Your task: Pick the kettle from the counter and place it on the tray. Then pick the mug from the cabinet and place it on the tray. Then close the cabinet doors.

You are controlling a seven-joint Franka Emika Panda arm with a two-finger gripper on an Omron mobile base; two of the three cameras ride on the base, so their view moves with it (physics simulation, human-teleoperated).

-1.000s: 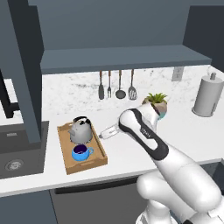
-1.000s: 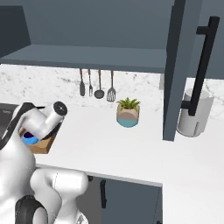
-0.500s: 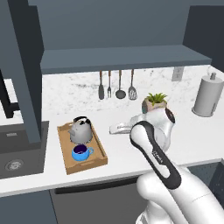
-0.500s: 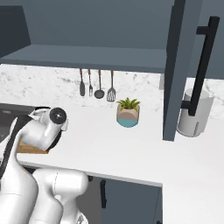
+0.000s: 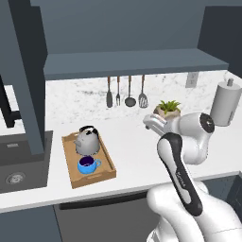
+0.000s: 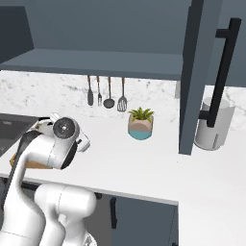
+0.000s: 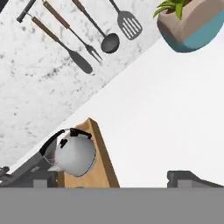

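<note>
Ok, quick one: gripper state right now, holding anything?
Gripper: open and empty, its fingertips apart over the counter beside the tray.

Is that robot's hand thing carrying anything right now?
Nothing is held: the tool is open and empty, and the kettle and mug sit on the tray.

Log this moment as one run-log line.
grey metal kettle + blue mug: on wooden tray | gripper: jaws open, empty | dark cabinet doors: open

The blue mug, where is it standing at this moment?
In the left base view the mug stands on the wooden tray, at its near end, just in front of the kettle, left of the arm.
</note>
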